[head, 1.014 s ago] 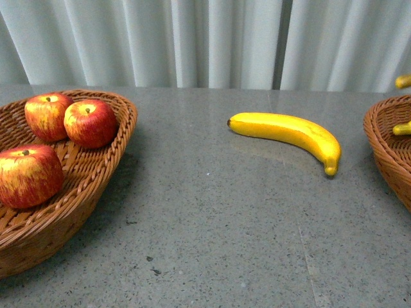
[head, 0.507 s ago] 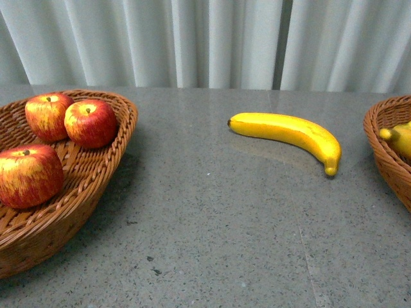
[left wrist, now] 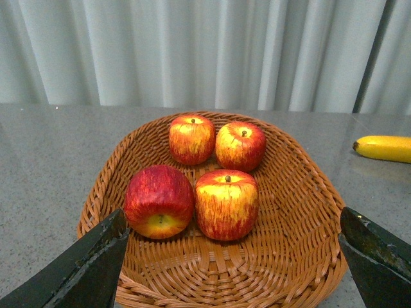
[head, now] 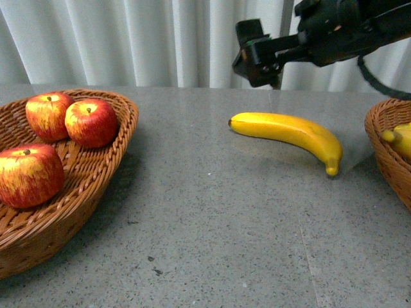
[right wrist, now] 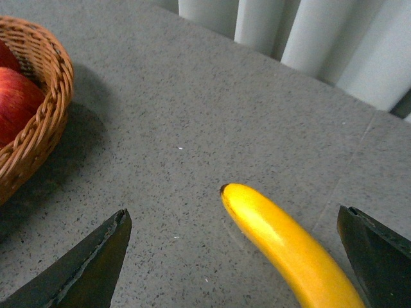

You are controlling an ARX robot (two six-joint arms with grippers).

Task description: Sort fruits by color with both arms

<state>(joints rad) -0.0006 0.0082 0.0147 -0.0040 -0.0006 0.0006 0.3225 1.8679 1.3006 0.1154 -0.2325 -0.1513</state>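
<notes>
The banana [head: 289,133] lies on the table [head: 212,224], right of centre in the front view, below the right gripper [head: 255,54], which is spread wide and empty. The banana is probably light, smooth and slippery, so grip across its thick middle. The left gripper [left wrist: 231,217] is also wide open and empty.

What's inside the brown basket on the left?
Four red-and-yellow apples sit in the basket; one lies tipped over. Whatever might be under them is hidden.

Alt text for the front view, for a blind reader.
A yellow banana lies on a grey table between a wicker basket of three red apples and a second basket. A black robot arm hangs above it.
</notes>
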